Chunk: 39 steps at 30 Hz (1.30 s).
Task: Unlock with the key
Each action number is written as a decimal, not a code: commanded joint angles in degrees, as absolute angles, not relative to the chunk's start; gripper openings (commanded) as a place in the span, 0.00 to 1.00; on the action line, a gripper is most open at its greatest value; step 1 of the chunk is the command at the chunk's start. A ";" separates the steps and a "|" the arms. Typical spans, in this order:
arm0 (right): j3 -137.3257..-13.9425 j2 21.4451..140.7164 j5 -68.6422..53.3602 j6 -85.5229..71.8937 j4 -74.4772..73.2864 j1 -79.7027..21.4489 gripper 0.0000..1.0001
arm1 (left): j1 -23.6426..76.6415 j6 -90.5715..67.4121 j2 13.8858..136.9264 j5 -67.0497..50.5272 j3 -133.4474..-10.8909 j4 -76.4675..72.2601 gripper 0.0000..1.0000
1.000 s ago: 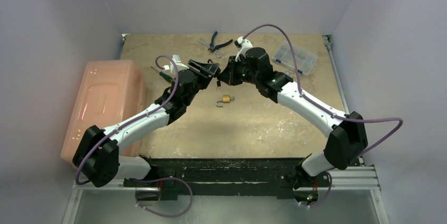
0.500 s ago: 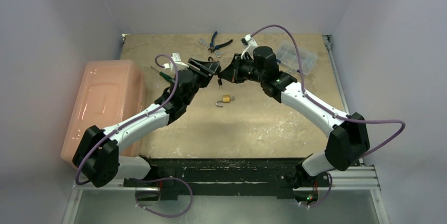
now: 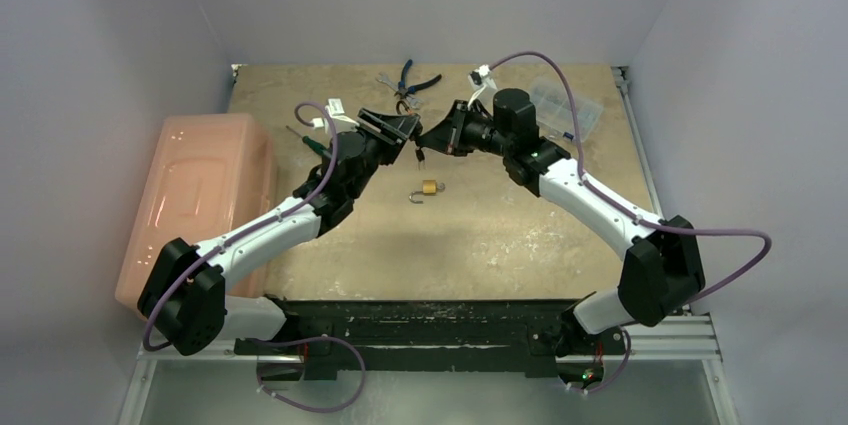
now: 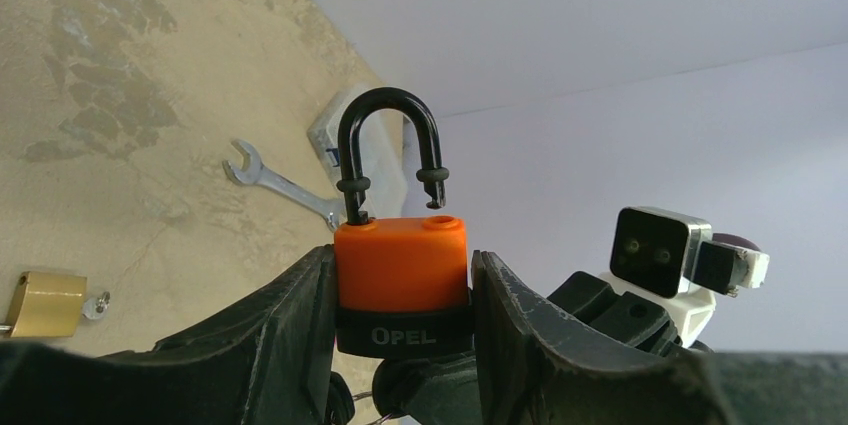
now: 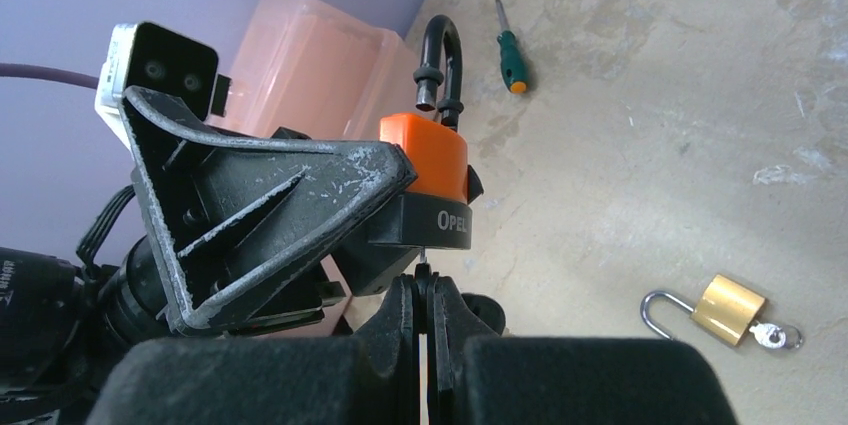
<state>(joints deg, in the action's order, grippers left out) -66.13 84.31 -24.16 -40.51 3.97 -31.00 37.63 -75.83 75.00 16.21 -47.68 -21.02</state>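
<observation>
Clamped in the left gripper (image 4: pixel 402 293): an orange padlock (image 4: pixel 400 263), upright, with the black fingers (image 4: pixel 300 305) narrowed hard against both sides of its body. Hangs above the table (image 3: pixel 500 235) near the middle, at 12 o'clock from a brass padlock (image 3: pixel 430 187) lying flat below. Shows a black shackle (image 4: pixel 388 145) popped up, one leg seated in the orange body, the other clear of its hole.

Approached from 3 o'clock in the top view by the right gripper (image 5: pixel 423 290), tips just under the lock's black base. Pinches those tips almost together on a thin metal sliver, the key (image 5: pixel 425 262), pointing up at the underside of the lock; too small to tell how far in.

On the brass padlock: open shackle, second key (image 5: pixel 770 335) in its base.

Around the table: pliers (image 3: pixel 415 80) at 12 o'clock, wrench (image 4: pixel 285 185) beside them, clear box (image 3: pixel 560 105) at 2, screwdriver (image 3: pixel 308 140) at 10, pink bin (image 3: pixel 200 195) off the edge at 9.
</observation>
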 commanded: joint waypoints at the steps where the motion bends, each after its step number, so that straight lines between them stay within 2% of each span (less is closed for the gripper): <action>1: -66.01 82.24 -20.93 -44.18 16.89 -28.24 0.00 | 39.56 -75.48 72.16 6.61 -48.00 -24.73 0.00; 9: -64.02 82.07 -23.35 -46.73 19.72 -27.43 0.00 | 39.63 -75.54 72.08 6.02 -47.57 -26.00 0.00; 15: -65.20 82.47 -24.78 -43.80 15.72 -27.25 0.00 | 39.58 -76.44 72.19 6.75 -47.72 -24.58 0.00; 17: -65.22 82.06 -24.83 -42.87 14.58 -27.23 0.05 | 39.57 -76.83 72.33 6.92 -48.01 -23.91 0.00; 25: -66.09 78.61 -25.21 -35.13 8.24 -27.33 0.36 | 39.63 -77.59 72.42 9.42 -48.55 -20.66 0.00; 31: -64.02 76.86 -25.91 -29.45 5.15 -27.33 0.53 | 39.50 -78.67 72.77 9.84 -49.13 -18.71 0.00; 34: -62.19 75.53 -25.14 -28.49 5.01 -27.31 0.60 | 39.55 -78.88 72.86 10.06 -49.28 -18.21 0.00; 39: -61.68 72.99 -19.86 -26.69 1.40 -27.33 0.64 | 39.46 -75.99 73.27 8.83 -49.38 -19.93 0.00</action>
